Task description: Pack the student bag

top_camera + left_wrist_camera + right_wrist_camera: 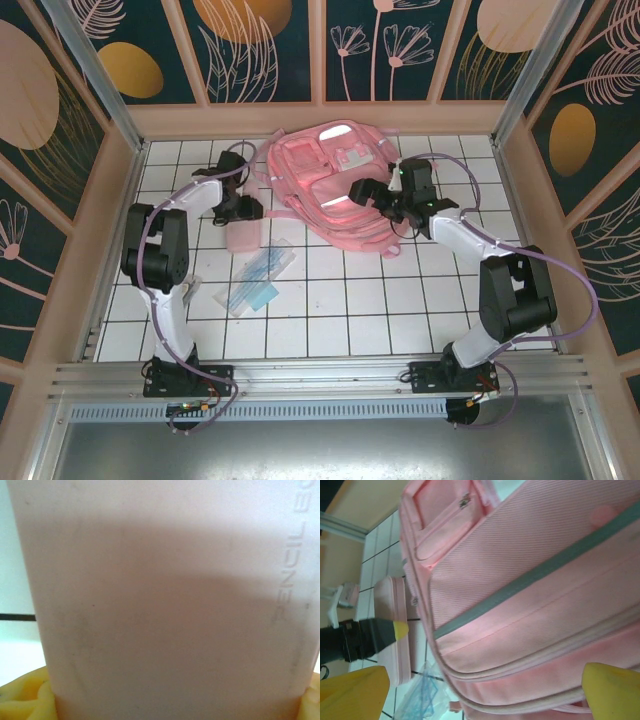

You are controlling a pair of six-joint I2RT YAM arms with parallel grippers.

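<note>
Left gripper (244, 214) clamps the case (243, 238), just left of the bag (318, 200); right gripper (482, 694), fingers apart, hovers at the bag's front.

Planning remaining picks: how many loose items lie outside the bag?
3: pink pencil case in the left claw; clear blue pouch on the table; small clear item by the left arm. Others may be hidden.

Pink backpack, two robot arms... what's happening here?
The left gripper is clamped on a pink pencil case next to the backpack. The right gripper is open, poised close over the backpack's front. A clear blue pouch lies on the table, not yet packed.
</note>
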